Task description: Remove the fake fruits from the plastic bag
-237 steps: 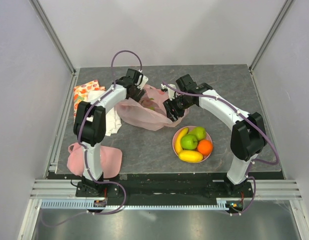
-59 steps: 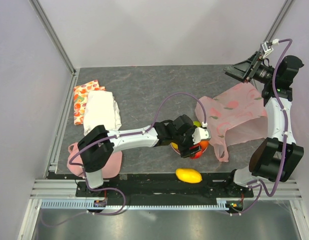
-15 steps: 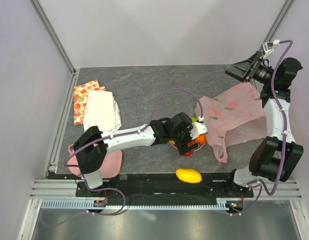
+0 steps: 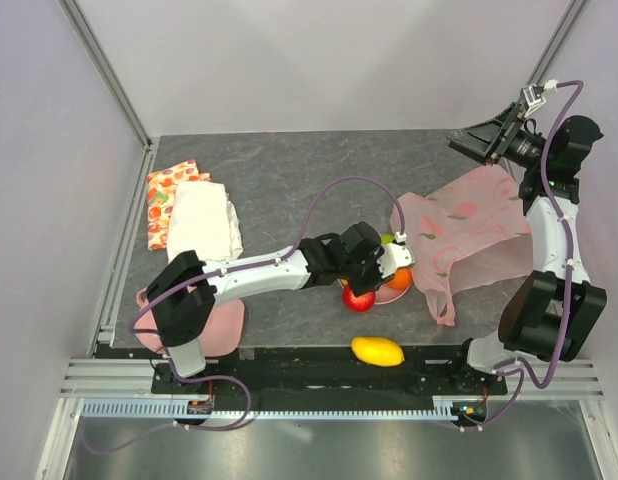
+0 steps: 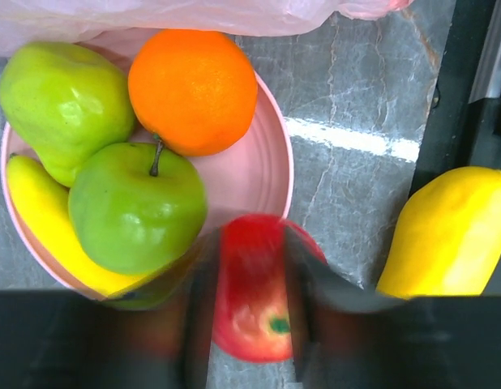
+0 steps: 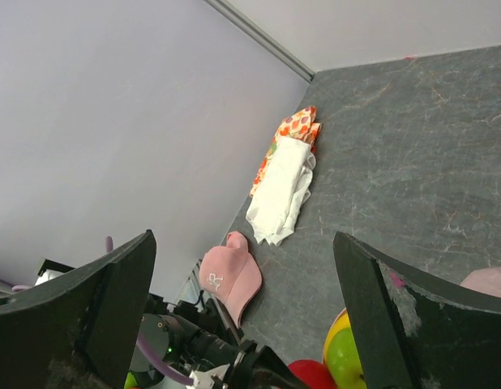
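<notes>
Reaching low across the table (image 4: 289, 170), my left arm lies almost flat, the left gripper (image 5: 246, 267) over the near rim of the pink plate (image 5: 250, 174). Its blurred fingers (image 5: 198, 316) flank the glossy red apple (image 5: 252, 308); whether they press it I cannot tell. My right arm stands folded upright, right of and beyond the plate, the right gripper (image 6: 242, 243) raised, spread wide on nothing. On the plate rest a smooth round orange (image 5: 192, 89), a waxy green apple, a green pear and a curved banana (image 5: 40, 219). The oval yellow mango (image 5: 449, 231) lies off the plate, toward the arm bases. The thin, crinkled, translucent plastic bag (image 4: 469, 235) lies just right of the plate, its edge over the rim.
</notes>
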Robot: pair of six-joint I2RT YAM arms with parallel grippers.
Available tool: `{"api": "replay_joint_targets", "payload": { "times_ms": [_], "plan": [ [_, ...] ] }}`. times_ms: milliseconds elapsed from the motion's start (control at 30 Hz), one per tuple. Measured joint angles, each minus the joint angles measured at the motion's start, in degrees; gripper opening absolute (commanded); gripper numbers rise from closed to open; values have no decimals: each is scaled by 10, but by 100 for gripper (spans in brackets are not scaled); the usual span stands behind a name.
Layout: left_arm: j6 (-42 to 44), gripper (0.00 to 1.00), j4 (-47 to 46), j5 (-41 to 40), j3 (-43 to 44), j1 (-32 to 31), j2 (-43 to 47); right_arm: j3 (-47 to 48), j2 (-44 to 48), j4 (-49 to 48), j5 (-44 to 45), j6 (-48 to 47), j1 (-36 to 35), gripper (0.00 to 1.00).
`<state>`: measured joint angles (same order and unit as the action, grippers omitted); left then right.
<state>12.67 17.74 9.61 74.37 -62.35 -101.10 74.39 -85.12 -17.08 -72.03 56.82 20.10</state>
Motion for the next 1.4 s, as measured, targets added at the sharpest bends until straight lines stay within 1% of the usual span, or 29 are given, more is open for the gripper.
{"api": "replay_joint_targets", "payload": {
  "times_ms": [67, 133, 167, 233, 267, 300, 333, 367, 467, 567, 600, 633, 667, 767, 833, 900, 967, 1067, 1200, 1267, 1333, 1400],
  "plan": [
    [5, 31, -1, 4, 1, 0, -3, 0, -2, 0, 1, 0, 0, 98],
    [7, 34, -3, 11, 4, 0, -9, 0, -4, 0, 2, 0, 0, 98],
    [7, 44, -3, 13, 5, 0, -12, 0, -5, 0, 3, 0, 0, 98],
    [11, 56, -2, 16, 11, 0, -18, 0, -7, -1, 3, 0, 0, 98],
    [12, 64, 0, 16, 16, 1, -20, 0, -9, -1, 3, 0, 0, 98],
    [13, 68, 3, 15, 21, 3, -21, 0, -9, 0, 3, -3, 0, 98],
    [14, 75, 7, 15, 29, 5, -20, 0, -10, 2, 3, -12, 0, 98],
    [12, 77, 9, 16, 35, 11, -16, 2, -9, 18, 5, -28, 0, 98],
    [5, 86, 31, 34, 38, 51, 26, 28, 1, 140, 38, -171, -6, 98],
    [0, 89, 61, 66, 38, 116, 99, 56, 25, 285, 102, -362, -35, 98],
    [0, 89, 77, 83, 38, 143, 127, 62, 39, 339, 132, -431, -60, 98],
    [0, 88, 96, 100, 38, 167, 152, 62, 55, 394, 167, -517, -103, 98],
    [-2, 88, 116, 119, 40, 190, 174, 62, 66, 434, 186, -576, -139, 98],
    [-20, 87, 177, 175, 33, 239, 207, 10, 108, 537, 255, -760, -297, 98],
    [-44, 88, 191, 201, -2, 269, 218, -49, 126, 589, 287, -843, -379, 98],
    [-75, 88, 203, 215, -54, 316, 229, -103, 129, 638, 311, -903, -428, 98],
    [-97, 88, 223, 219, -83, 369, 229, -136, 125, 678, 334, -952, -454, 98],
    [-115, 88, 234, 221, -81, 427, 228, -152, 131, 709, 360, -1013, -495, 98],
    [-122, 88, 227, 229, -44, 448, 228, -170, 159, 683, 376, -1045, -590, 98],
    [-123, 88, 223, 235, -27, 455, 228, -171, 153, 661, 375, -1043, -642, 98],
    [-123, 88, 219, 236, -15, 463, 228, -186, 141, 619, 376, -1030, -696, 98],
    [-125, 89, 217, 236, -12, 474, 231, -207, 134, 593, 381, -1019, -733, 98]
  ]
}}
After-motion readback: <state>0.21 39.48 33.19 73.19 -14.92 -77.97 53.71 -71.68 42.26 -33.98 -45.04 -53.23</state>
